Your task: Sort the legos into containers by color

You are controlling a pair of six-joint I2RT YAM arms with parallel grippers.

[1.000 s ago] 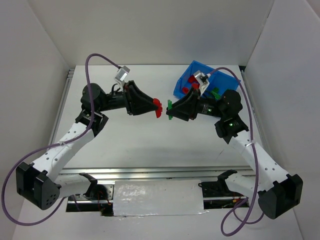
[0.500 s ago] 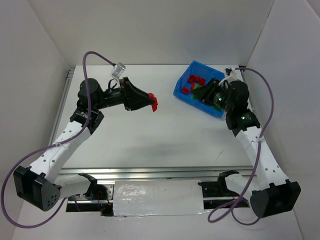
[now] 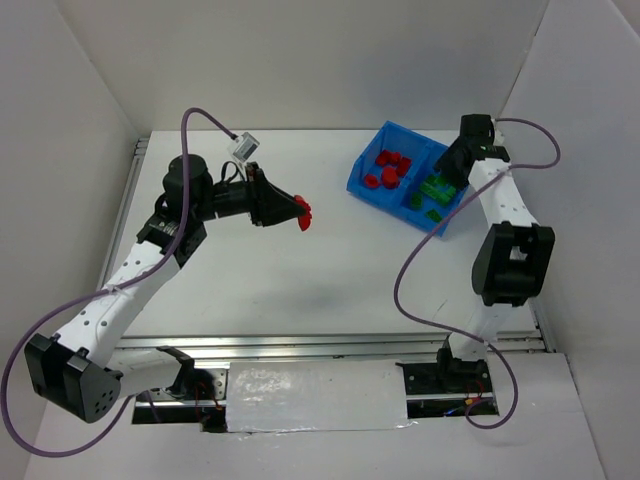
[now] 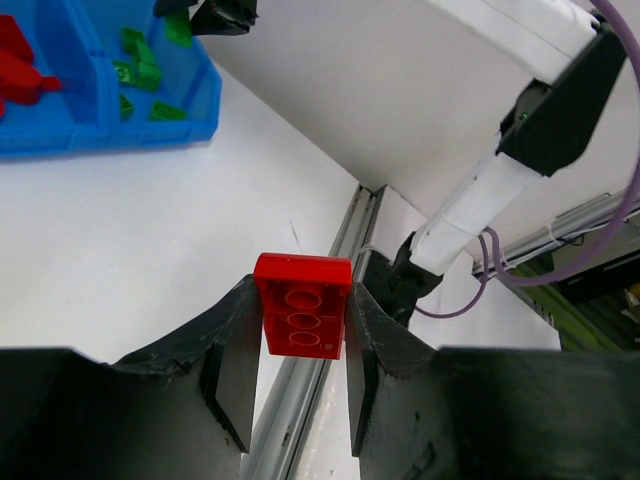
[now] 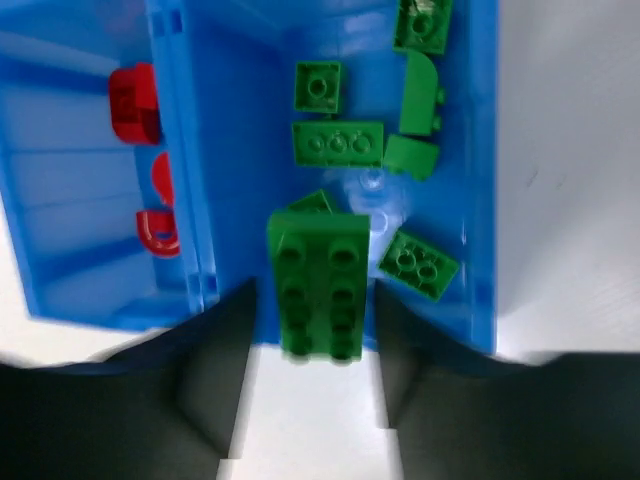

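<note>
Two grippers loaded, L gripper (image 4: 300, 335) clamped on red brick (image 4: 302, 300) over table (image 3: 300, 280), R gripper (image 5: 315, 305) above bin (image 3: 360, 170) green side, green brick (image 5: 318, 255) btwn jaws, can't tell if gripped, reds (image 3: 388, 166) in other side.

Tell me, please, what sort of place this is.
Likely a robotics lab test cell: a white table boxed in by white walls, two robot arms bolted at its near edge, and a blue bin of toy bricks.
</note>
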